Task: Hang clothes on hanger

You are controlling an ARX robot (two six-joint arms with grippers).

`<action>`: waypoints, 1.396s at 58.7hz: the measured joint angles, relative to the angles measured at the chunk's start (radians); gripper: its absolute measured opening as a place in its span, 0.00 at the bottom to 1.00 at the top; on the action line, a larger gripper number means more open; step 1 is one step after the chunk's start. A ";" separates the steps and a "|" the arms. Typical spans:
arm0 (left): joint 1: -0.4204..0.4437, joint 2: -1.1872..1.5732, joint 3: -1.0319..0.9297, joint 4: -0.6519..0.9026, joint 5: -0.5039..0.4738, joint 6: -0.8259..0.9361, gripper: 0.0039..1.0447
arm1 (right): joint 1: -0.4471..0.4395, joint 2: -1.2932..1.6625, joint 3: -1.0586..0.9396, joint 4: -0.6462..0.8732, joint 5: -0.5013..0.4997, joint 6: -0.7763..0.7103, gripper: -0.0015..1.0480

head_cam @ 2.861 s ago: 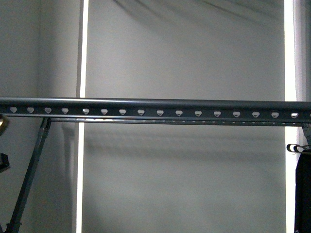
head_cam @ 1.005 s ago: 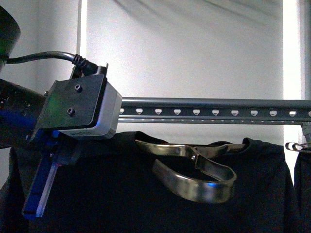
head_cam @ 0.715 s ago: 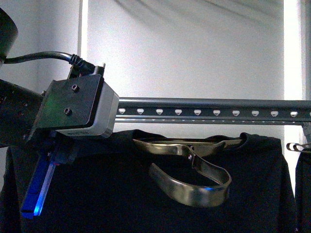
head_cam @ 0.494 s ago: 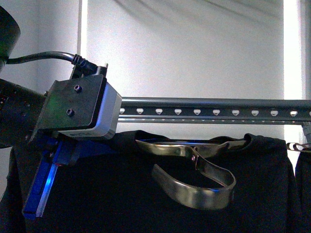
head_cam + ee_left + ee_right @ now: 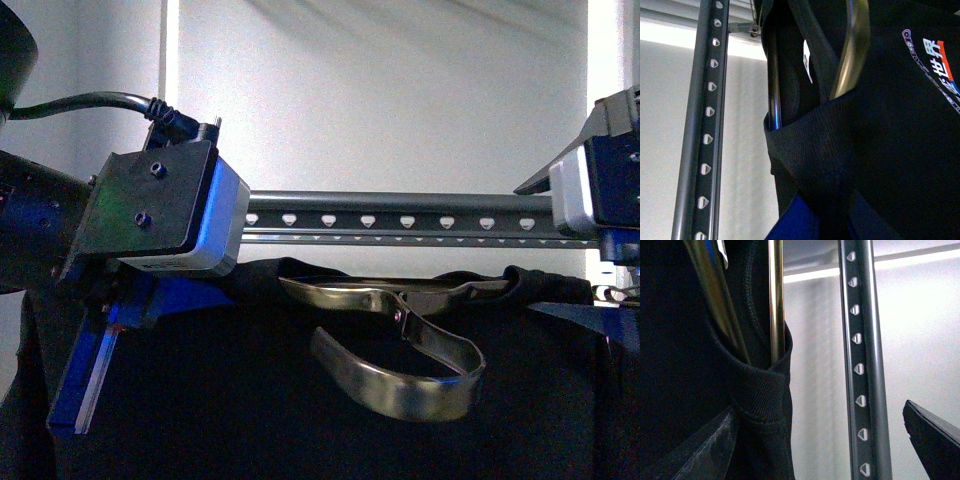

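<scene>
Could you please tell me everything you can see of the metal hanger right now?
The hanger is shiny brass-silver metal made of flat bands. Its broad hook curls in an open loop, tilted down across the front of the black shirt, and is not on the perforated rail above it. Its curved shoulder arms run sideways inside the shirt's neckline, with their ends hidden under fabric. The wrist views show the bands passing through the ribbed collar, which rests against them.

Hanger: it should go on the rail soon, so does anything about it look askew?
Yes. The hanger's hook droops forward and down over the front of the black shirt instead of standing up. It sits below the rail, hooked on nothing.
</scene>
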 joint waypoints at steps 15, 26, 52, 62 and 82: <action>0.000 0.000 0.000 0.000 -0.001 0.003 0.04 | 0.028 0.122 0.114 -0.056 0.074 0.039 0.89; 0.001 0.000 0.000 0.000 -0.003 0.010 0.04 | 0.043 0.187 0.164 -0.038 0.109 0.086 0.53; 0.001 0.000 0.001 0.002 0.005 0.000 0.10 | 0.023 0.146 0.074 -0.042 0.031 0.097 0.05; 0.001 0.000 0.004 0.005 0.010 0.013 0.36 | -0.004 0.076 0.011 -0.113 0.002 0.089 0.05; -0.001 0.000 0.005 0.005 0.010 0.017 0.88 | -0.126 0.086 -0.021 -0.454 0.114 0.005 0.05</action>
